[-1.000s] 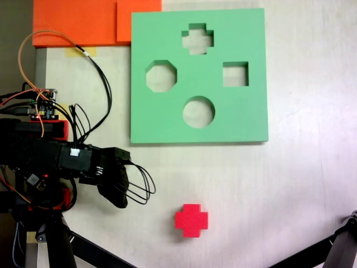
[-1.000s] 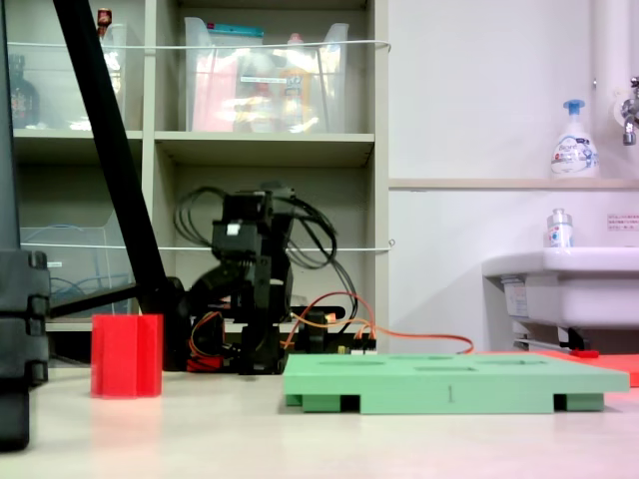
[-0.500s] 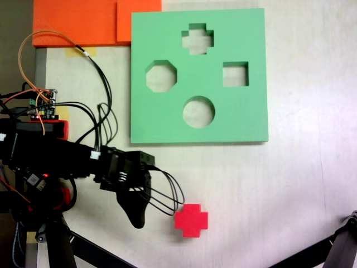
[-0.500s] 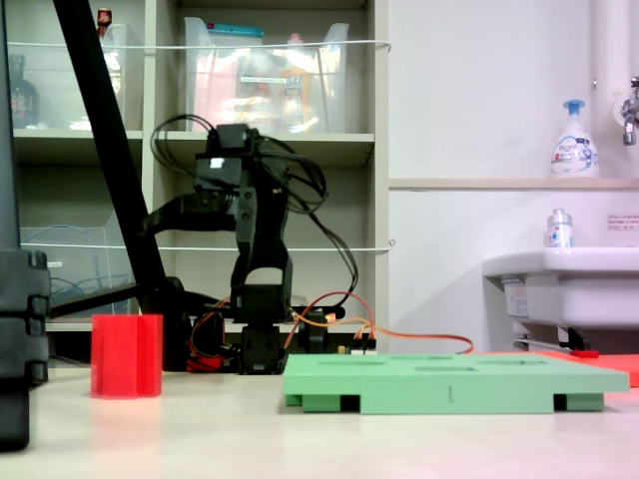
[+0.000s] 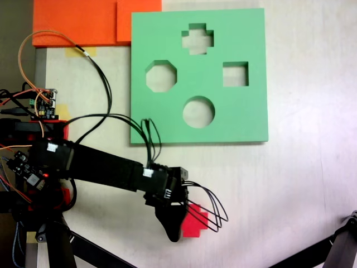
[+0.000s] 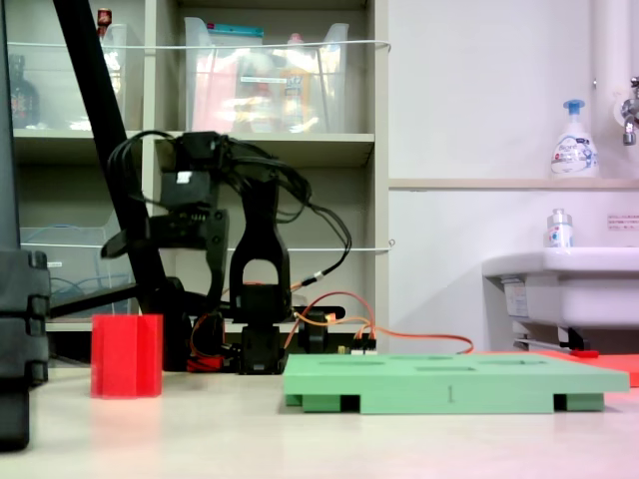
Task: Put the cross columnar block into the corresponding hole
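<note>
Your gripper (image 5: 174, 234) hangs over the left edge of the red block (image 5: 196, 221), which stands upright on the table, well apart from the cross hole (image 5: 197, 39). From the side, the gripper (image 6: 118, 242) sits clearly above the block (image 6: 126, 355). Jaw opening: wide open. You likely need to descend.

Arm extended from its base at 9 o'clock toward 4 o'clock in the top-down fixed view. Hand (image 5: 174, 234) points to 6 o'clock, raised above the surface; jaws wide open.
</note>
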